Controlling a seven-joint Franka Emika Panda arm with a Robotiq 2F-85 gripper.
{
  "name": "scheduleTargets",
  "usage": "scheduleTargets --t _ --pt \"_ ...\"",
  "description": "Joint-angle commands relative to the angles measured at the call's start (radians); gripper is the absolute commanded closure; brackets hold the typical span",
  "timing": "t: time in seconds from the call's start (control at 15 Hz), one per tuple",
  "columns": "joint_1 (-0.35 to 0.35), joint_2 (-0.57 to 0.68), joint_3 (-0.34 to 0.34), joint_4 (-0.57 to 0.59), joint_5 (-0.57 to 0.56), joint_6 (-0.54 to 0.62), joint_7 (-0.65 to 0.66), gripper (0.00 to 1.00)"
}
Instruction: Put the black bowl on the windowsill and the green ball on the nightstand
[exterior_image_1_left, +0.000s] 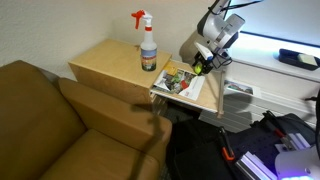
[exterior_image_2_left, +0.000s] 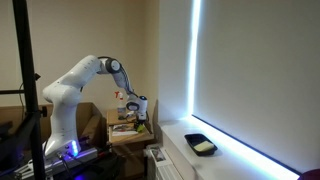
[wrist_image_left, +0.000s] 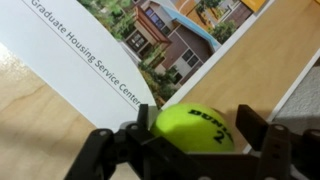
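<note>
The green ball (wrist_image_left: 193, 128), a yellow-green tennis ball with black print, sits between the black fingers of my gripper (wrist_image_left: 190, 135), which is closing on it. In an exterior view the gripper (exterior_image_1_left: 206, 62) is around the ball (exterior_image_1_left: 199, 68) in the pulled-out top drawer of the light wooden nightstand (exterior_image_1_left: 110, 65), over a printed leaflet (exterior_image_1_left: 180, 82). The leaflet also shows in the wrist view (wrist_image_left: 110, 50). The black bowl (exterior_image_2_left: 201, 145) stands on the white windowsill (exterior_image_2_left: 235, 165), and it also shows in an exterior view (exterior_image_1_left: 298, 58).
A spray bottle with a red nozzle (exterior_image_1_left: 148, 45) stands on the nightstand. A brown sofa (exterior_image_1_left: 60, 120) stands against the nightstand. Dark bags and equipment (exterior_image_1_left: 260, 150) lie on the floor below the windowsill.
</note>
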Motion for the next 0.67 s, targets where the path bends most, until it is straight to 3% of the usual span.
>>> scheduleTargets --t 0.0,0.2,0.47,0.6 --pt "-0.015 -0.023 0.003 -0.022 0.010 -0.040 -0.006 0.42" --pt "-0.015 -0.029 -0.002 -0.027 0.010 -0.035 -0.012 0.60" --pt "-0.016 -0.047 0.008 -0.041 0.019 -0.022 -0.032 0.62" --pt "-0.037 -0.100 0.055 -0.065 0.063 -0.017 -0.102 0.62"
